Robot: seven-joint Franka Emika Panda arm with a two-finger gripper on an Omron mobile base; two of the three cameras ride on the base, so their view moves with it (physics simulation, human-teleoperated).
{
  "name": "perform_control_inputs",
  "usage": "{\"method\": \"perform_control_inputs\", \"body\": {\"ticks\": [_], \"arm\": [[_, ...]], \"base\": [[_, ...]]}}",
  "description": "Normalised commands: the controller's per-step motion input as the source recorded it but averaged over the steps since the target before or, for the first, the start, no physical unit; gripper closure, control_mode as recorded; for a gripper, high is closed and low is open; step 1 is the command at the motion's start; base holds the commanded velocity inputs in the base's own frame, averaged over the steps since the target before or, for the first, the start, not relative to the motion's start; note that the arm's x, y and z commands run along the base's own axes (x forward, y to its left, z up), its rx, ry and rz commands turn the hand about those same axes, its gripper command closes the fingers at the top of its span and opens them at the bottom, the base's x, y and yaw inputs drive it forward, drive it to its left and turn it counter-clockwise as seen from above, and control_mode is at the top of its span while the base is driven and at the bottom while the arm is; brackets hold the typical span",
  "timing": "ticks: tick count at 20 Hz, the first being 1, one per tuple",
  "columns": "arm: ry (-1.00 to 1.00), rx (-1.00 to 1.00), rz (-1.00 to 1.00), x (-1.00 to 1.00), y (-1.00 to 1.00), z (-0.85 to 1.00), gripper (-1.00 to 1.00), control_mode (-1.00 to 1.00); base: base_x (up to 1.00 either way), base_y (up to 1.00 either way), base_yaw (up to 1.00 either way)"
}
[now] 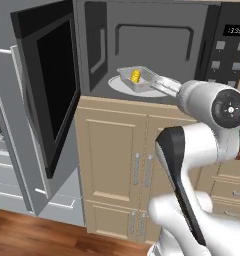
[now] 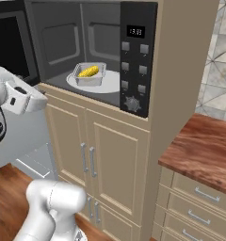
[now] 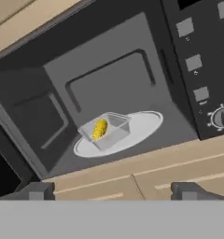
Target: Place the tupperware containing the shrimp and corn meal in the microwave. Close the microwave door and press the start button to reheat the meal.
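The microwave (image 1: 157, 45) stands open, its door (image 1: 47, 95) swung out to the left. Inside, the clear tupperware (image 1: 137, 77) rests on the white turntable plate (image 1: 117, 85). A yellow corn piece (image 3: 100, 129) shows through it; the shrimp is too small to make out. My gripper (image 3: 114, 191) is open and empty, just outside the opening, in front of the cabinet edge and apart from the tupperware (image 3: 107, 130). In the left base view the gripper (image 1: 166, 86) points in at the container's right side. The tupperware (image 2: 90, 74) sits left of the button panel (image 2: 136, 56).
Beige cabinet doors (image 1: 117, 160) lie below the microwave. A grey fridge (image 1: 2, 150) stands behind the open door on the left. A wooden counter (image 2: 204, 150) with drawers lies to the right. The panel carries grey buttons and a dial (image 3: 222, 116).
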Motion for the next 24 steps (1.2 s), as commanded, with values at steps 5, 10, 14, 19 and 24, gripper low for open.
{"method": "perform_control_inputs", "body": {"ticks": [5,10,14,19,24], "arm": [[0.34,-0.73,0.28,-0.64,0.51,0.06,-1.00,-1.00],[0.25,-0.62,0.17,-0.28,0.58,0.07,-1.00,-1.00],[0.07,-0.49,0.13,-0.16,0.67,-0.11,-1.00,-1.00],[-0.12,-0.37,0.04,-0.03,0.33,-0.94,-1.00,-1.00],[-0.23,-0.13,0.00,0.00,-0.04,-0.73,-1.00,-1.00]], "base": [[0.00,0.00,0.00],[0.00,0.00,0.00],[0.00,0.00,0.00],[0.00,0.00,0.00],[0.00,0.00,0.00]]}}
